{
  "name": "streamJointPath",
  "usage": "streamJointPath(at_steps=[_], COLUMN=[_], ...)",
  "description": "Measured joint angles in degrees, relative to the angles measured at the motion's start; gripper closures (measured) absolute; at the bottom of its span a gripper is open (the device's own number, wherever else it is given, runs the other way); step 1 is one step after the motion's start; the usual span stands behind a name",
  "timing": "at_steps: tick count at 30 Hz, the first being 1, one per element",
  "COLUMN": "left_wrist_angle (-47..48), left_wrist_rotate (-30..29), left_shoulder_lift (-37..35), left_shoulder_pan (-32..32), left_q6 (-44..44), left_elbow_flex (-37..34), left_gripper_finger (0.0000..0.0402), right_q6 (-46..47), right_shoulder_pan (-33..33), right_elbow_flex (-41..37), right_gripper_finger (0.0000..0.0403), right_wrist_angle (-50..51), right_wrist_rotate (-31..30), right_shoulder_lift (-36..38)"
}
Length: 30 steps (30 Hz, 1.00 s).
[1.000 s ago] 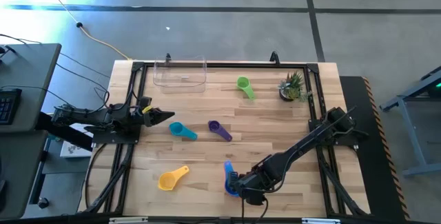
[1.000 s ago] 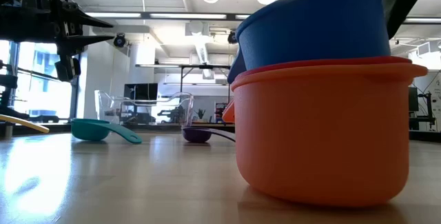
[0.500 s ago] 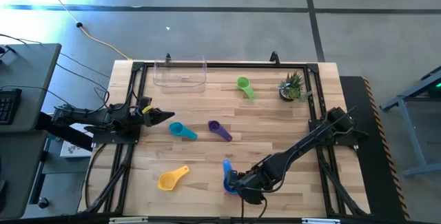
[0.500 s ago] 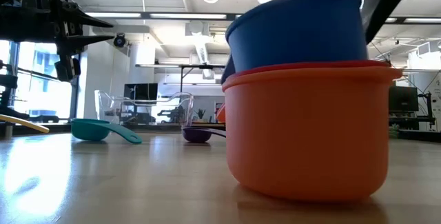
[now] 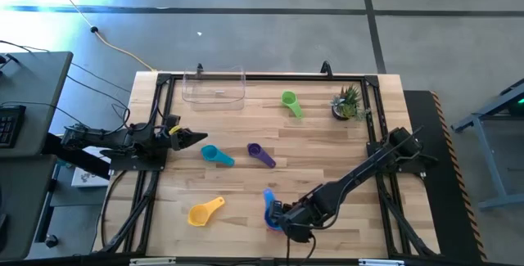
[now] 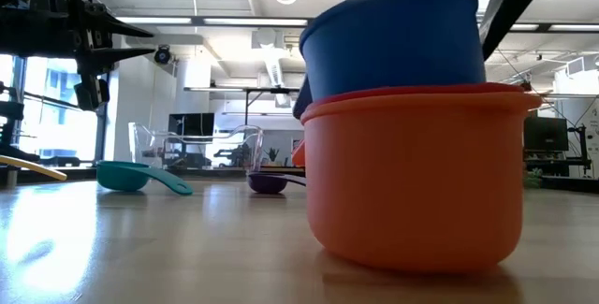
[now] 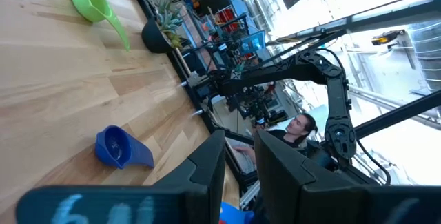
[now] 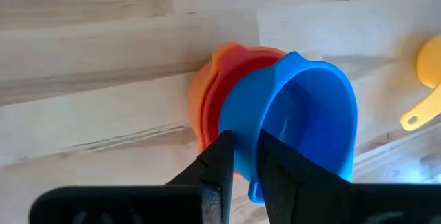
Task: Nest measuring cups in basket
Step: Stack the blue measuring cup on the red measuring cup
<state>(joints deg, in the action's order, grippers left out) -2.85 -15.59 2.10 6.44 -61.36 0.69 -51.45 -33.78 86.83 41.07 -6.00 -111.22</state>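
A blue measuring cup (image 5: 268, 207) sits tilted in a red cup (image 8: 215, 114), which is nested in an orange cup (image 6: 412, 182) near the table's front edge. My right gripper (image 5: 282, 217) is shut on the blue cup. The green (image 5: 290, 102), teal (image 5: 214, 155), purple (image 5: 260, 155) and yellow (image 5: 205, 211) cups lie loose on the table. The clear basket (image 5: 214, 86) stands at the far edge with nothing in it. My left gripper (image 5: 192, 139) waits part open at the table's left side. My right gripper holds the blue cup by its side wall at the rim (image 8: 245, 141), one finger inside the cup and one outside. The fingers come slanting down from the table's right. The blue cup sits tilted in the red and orange cups, and the orange cup's base is on the table.
A small potted plant (image 5: 347, 102) stands at the far right. Black frame rails (image 5: 270, 76) run along the table's edges. A person (image 7: 300, 127) shows in the room beyond the table's right side.
My right gripper has gone a little toward the table's left edge. The nested orange, red and blue cups have slid that way with it, staying on the table.
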Motion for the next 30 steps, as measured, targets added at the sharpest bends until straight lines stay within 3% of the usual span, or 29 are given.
streamJointPath(at_steps=[30], left_wrist_angle=[0.0], left_wrist_rotate=[0.0], left_shoulder_lift=[0.0], left_shoulder_pan=[0.0], left_q6=[2.1], left_elbow_flex=[0.0], left_gripper_finger=[0.0330], right_q6=[0.0], right_shoulder_pan=[0.0], right_elbow_flex=[0.0], right_gripper_finger=[0.0350], right_wrist_angle=[-0.6], right_wrist_rotate=[0.2], right_shoulder_lift=[0.0])
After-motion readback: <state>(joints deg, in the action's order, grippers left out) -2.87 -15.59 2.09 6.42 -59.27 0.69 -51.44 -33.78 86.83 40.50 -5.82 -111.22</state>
